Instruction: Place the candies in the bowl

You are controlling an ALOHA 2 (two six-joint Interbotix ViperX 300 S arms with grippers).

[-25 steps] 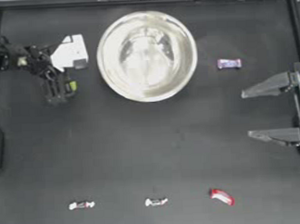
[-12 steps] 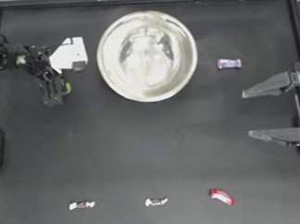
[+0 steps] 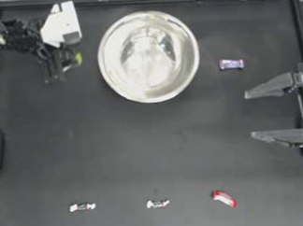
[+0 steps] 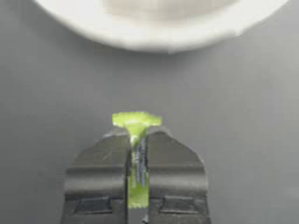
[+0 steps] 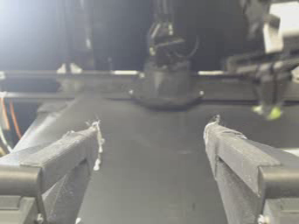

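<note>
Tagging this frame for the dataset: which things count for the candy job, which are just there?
Job:
bowl
yellow-green candy, clamped in left hand
purple-white candy
red-white candy
two white candies

Just there:
right hand, open, parked at the right edge

The left gripper sits at the table's far left corner, its arm reaching in from the left edge, jaws pressed together with only a thin gap between them. The right gripper is drawn back at the table's right edge, jaws spread wide apart and pointing toward the middle of the table.
</note>
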